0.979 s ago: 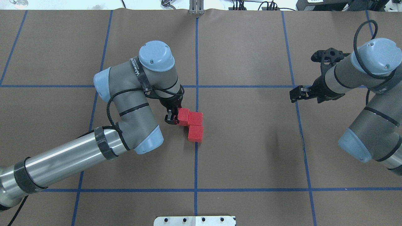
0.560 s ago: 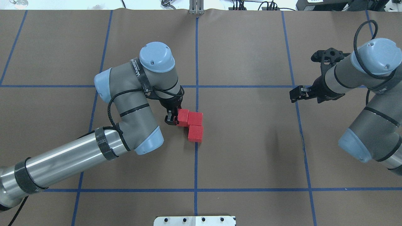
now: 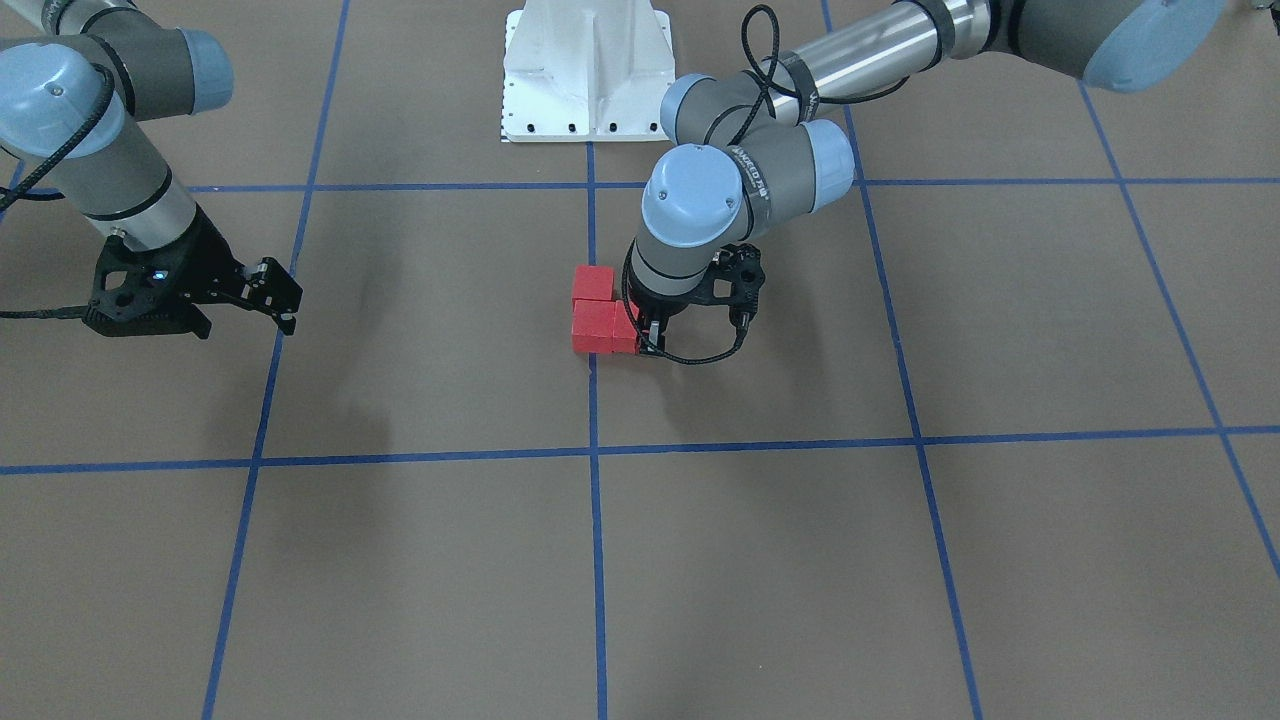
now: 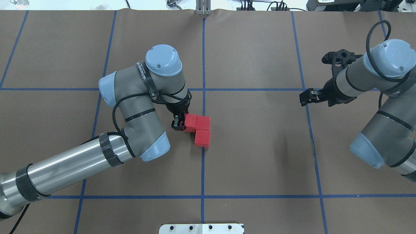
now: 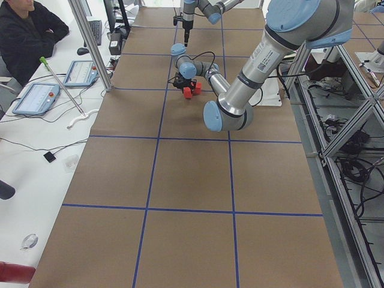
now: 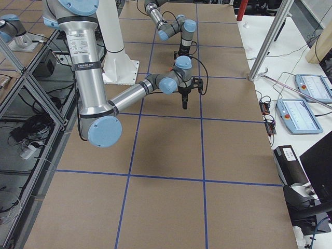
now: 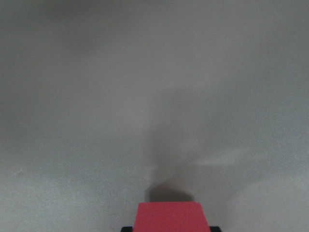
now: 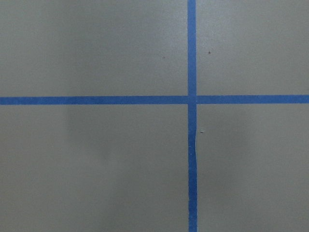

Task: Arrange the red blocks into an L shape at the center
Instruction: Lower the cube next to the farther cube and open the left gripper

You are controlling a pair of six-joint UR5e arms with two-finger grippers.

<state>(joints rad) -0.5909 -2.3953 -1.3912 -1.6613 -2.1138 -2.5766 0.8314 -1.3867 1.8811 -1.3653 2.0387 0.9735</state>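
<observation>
lying in an l at the center (image 4: 227,156), the three red blocks (image 4: 202,130) touch one another face to face. the corner block (image 4: 203,123) sits on the middle tape line (image 4: 203,55). the second block (image 4: 202,138) also sits on that line, touching the corner block on the side toward the robot. the third block (image 4: 190,121) lies just off the line on the robot's left side, pressed against the corner block.

the left gripper (image 4: 181,122) stands just beside the line on that same side, set low, its fingers clamped on the third block. the left wrist view shows this red cube at its bottom edge with a bit of black finger at each lower corner. whether that block rests on the surface or sits a hair above it, i cannot tell.

the right gripper (image 4: 303,98) hangs well away from the line on the robot's right side, above a crossing of blue tape (image 8: 192,99), its fingers spread apart and holding nothing. a white base plate (image 4: 201,228) sits on the line at the robot's edge of the table.
</observation>
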